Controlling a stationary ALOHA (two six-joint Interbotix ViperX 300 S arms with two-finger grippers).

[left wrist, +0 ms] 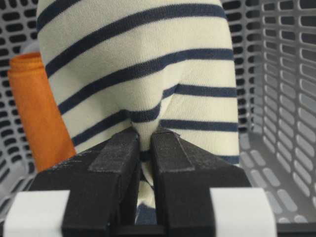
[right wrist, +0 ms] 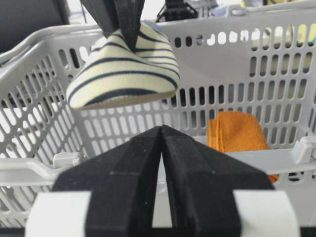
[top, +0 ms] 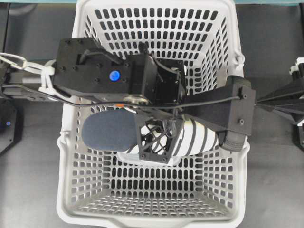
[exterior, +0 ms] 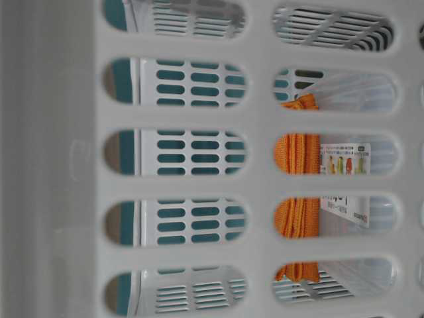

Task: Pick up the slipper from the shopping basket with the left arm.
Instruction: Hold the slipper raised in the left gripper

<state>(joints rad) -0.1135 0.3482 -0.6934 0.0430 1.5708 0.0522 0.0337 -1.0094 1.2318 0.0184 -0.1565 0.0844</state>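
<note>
The slipper (top: pixel 202 137), cream with navy stripes and a dark navy insole, hangs inside the light grey shopping basket (top: pixel 142 221), lifted off its floor. My left gripper (top: pixel 156 142), black with lattice fingers, is shut on a fold of the striped upper. The left wrist view shows the pinch (left wrist: pixel 145 136) on the slipper (left wrist: pixel 148 64). In the right wrist view the slipper (right wrist: pixel 128 74) dangles from the left gripper (right wrist: pixel 129 42) near rim height. My right gripper (right wrist: pixel 162 129) is shut and empty by the basket rim (right wrist: pixel 29 170); overhead it (top: pixel 187 112) reaches in from the right.
A folded orange cloth (right wrist: pixel 237 133) lies in the basket, up off its floor; it also shows beside the slipper (left wrist: pixel 42 113) and through the wall slots (exterior: pixel 298 185). A clear packet with a printed label (exterior: pixel 344 172) sits under it.
</note>
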